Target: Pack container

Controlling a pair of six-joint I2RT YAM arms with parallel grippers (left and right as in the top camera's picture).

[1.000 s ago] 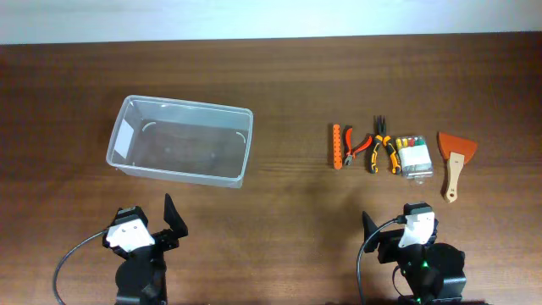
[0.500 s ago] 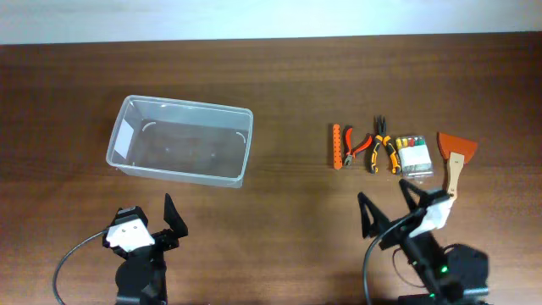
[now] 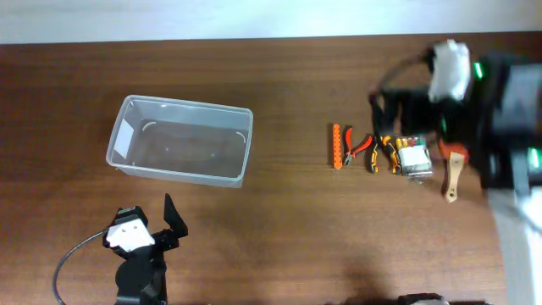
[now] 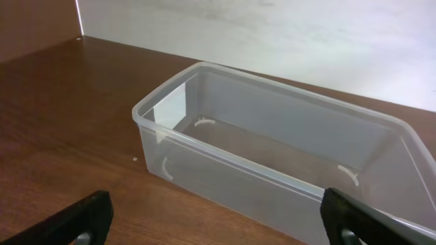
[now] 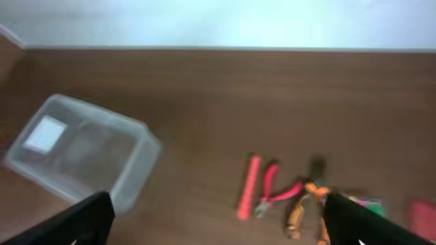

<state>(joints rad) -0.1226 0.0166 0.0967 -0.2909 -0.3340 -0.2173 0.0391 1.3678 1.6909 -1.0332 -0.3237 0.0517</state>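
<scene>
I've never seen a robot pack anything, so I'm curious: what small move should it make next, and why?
Probably lower the right gripper toward the row of tools, likely the orange-and-black pliers nearest under it. It hovers open above them, holding nothing, and the container is empty, so a first pick seems due.

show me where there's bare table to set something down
Bare wood between container and orange tool, and the front middle beside the left arm. The container is empty too. Crowded: the tool row, with the right arm above it.
</scene>
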